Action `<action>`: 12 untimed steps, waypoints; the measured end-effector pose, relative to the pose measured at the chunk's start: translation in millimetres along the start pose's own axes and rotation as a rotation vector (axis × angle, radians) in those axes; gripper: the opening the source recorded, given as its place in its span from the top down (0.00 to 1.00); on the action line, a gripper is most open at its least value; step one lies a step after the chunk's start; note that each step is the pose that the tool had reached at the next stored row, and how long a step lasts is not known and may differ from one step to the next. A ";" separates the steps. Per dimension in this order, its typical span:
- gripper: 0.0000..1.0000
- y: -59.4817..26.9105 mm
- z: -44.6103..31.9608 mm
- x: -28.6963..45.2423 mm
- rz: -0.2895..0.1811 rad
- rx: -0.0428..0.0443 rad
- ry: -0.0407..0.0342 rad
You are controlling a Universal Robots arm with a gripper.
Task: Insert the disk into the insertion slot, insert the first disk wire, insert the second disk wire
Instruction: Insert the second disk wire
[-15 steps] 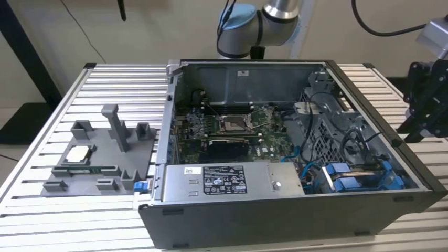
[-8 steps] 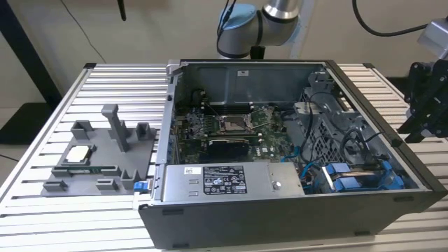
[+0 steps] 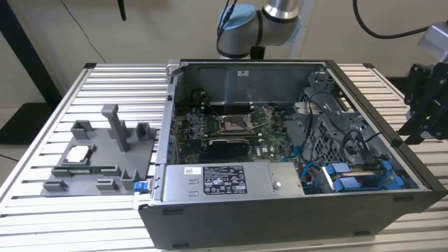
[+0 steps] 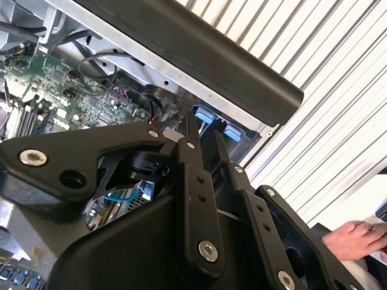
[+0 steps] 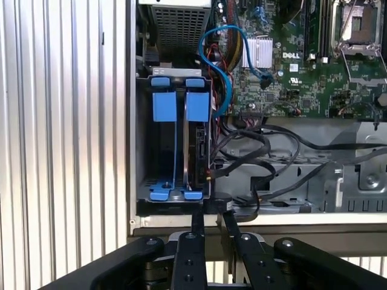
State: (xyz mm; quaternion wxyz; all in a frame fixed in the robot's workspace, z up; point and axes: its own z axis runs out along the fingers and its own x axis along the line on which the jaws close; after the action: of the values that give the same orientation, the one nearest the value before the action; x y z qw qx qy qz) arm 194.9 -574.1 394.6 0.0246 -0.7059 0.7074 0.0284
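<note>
The insertion slot is a dark metal bay with blue tabs at the case's corner; it also shows in the exterior view. The disk stands on edge in one side of the bay, with its blue carrier frame around it. Black wires run up to the disk's edge. My gripper hangs outside the case wall, just beyond the bay. It is slightly open, with nothing between its fingers. It shows too in the second wrist view and at the exterior view's right.
The open computer case lies on a slatted metal table. It holds the motherboard and a grey power-supply box. A grey fixture tray sits at the exterior view's left. A person's hand rests off the table.
</note>
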 end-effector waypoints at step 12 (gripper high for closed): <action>0.74 -5.5 9.2 -0.2 0.002 -0.0297 -0.0113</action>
State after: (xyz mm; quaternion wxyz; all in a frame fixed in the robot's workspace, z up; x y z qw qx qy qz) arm 200.3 -573.2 385.4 0.0181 -0.7052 0.7074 0.0429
